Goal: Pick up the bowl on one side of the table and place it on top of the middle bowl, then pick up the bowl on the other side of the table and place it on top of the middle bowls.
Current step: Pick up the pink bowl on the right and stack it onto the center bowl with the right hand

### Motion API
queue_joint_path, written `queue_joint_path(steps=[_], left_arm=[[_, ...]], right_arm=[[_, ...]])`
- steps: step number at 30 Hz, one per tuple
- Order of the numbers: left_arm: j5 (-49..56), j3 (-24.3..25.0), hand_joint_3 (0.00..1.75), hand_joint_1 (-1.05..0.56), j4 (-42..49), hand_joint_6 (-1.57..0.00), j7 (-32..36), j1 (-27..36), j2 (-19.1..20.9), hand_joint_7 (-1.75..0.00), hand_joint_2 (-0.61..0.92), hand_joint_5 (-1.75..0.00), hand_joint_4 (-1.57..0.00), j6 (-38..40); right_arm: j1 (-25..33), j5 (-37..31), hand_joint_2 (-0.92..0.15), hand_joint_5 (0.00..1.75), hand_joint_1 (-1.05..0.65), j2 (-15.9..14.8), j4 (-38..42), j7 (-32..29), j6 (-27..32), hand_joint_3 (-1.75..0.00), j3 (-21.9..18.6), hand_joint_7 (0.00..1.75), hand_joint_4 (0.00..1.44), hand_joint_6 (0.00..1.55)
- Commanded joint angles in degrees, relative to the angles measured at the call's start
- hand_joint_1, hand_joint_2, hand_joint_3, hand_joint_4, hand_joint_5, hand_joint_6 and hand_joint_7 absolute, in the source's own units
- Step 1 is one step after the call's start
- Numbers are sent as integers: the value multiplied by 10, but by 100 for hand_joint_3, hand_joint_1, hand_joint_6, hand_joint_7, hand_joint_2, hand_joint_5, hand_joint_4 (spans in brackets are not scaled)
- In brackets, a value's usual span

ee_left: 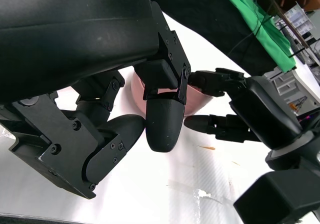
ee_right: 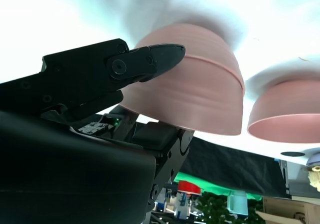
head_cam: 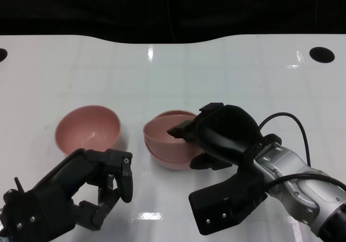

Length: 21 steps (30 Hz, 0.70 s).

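Pink stacked bowls [head_cam: 170, 142] stand mid-table; the right hand [head_cam: 219, 136] is open at the upper bowl's rim. The left bowl [head_cam: 88, 129] sits just beyond the left hand [head_cam: 89, 185], whose fingers are closed, holding nothing.

No text, label, brand or number can be read anywhere.

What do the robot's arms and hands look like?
Both hands, the left hand and the right hand, are black, chunky and rounded, with small screws. The right forearm is shiny silver metal, and a thin black cable loops over it.
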Motion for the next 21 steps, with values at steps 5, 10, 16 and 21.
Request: queue_joint_path(steps=[5, 10, 16, 21], left_arm=[[-5, 2, 144, -12, 7, -79, -4, -7, 9, -159, 35, -175, -87, -3], [-5, 3, 144, -14, 5, -79, -2, -5, 9, -160, 34, -175, -88, 2], [-5, 3, 145, -15, 2, -80, -2, -4, 9, -160, 34, -175, -88, 5], [-5, 3, 146, -15, 2, -79, -2, -4, 9, -160, 34, -175, -88, 6]], right_arm=[[22, 3, -92, 30, -76, -25, -65, 57, 22, -25, -10, 0, 20, 35], [28, -3, -92, 30, -78, -33, -85, 64, 26, -26, -10, 0, 17, 32], [40, -12, -92, 33, -79, -38, -101, 51, 22, -27, -10, 0, 17, 32], [41, -14, -92, 34, -79, -37, -101, 51, 21, -28, -12, 0, 17, 32]])
